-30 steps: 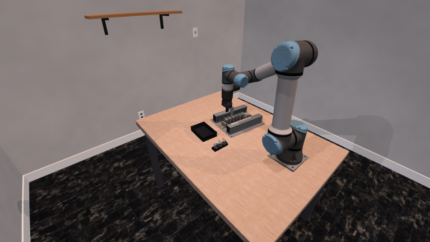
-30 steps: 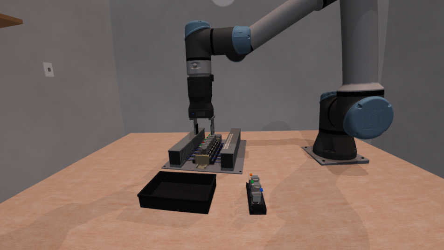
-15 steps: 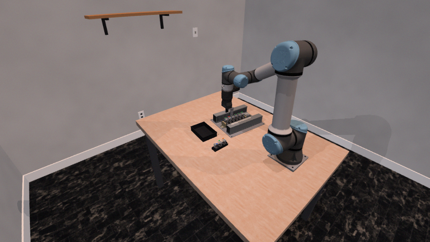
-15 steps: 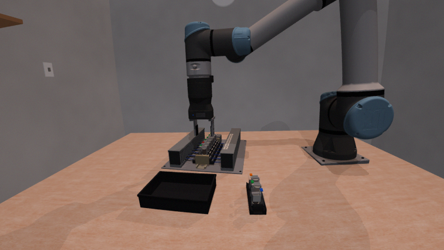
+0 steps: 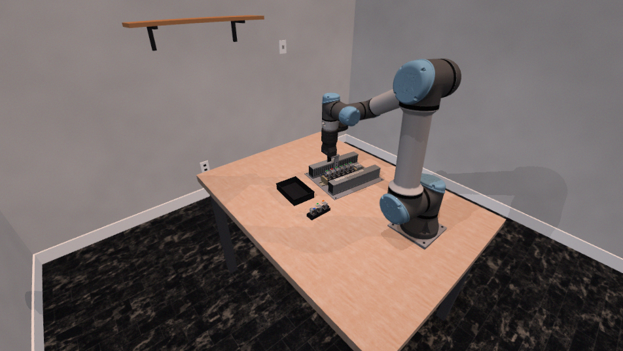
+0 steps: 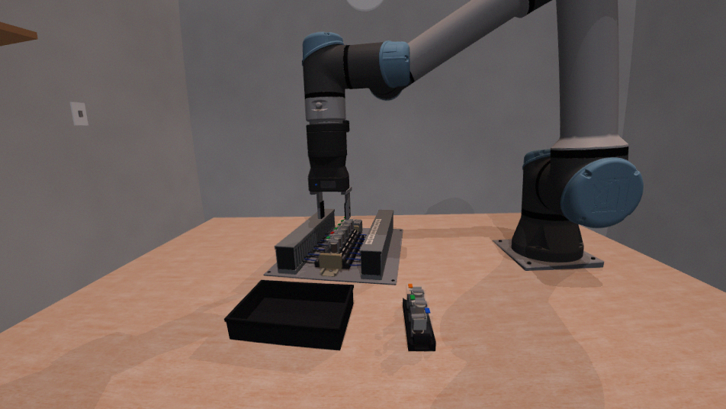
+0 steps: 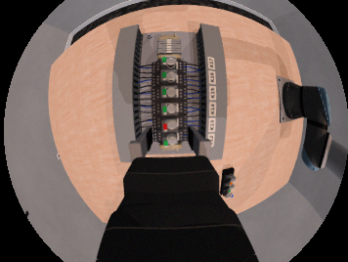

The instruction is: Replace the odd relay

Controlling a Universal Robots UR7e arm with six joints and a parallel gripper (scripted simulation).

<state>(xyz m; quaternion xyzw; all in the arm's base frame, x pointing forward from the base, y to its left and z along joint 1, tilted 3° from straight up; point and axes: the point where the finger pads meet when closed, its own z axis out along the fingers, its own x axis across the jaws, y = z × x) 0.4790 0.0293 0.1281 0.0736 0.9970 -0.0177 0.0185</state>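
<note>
Hovering the fully open, empty gripper over the relay row near the worktop's far edge, I judged the red-buttoned relay sat almost directly beneath its jaws.

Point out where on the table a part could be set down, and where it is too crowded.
Bare wood lies between the tray and the spare holder, and between the holder and the arm's base plate. Crowded: the relay row between the two wire ducts, with the open gripper above.
</note>
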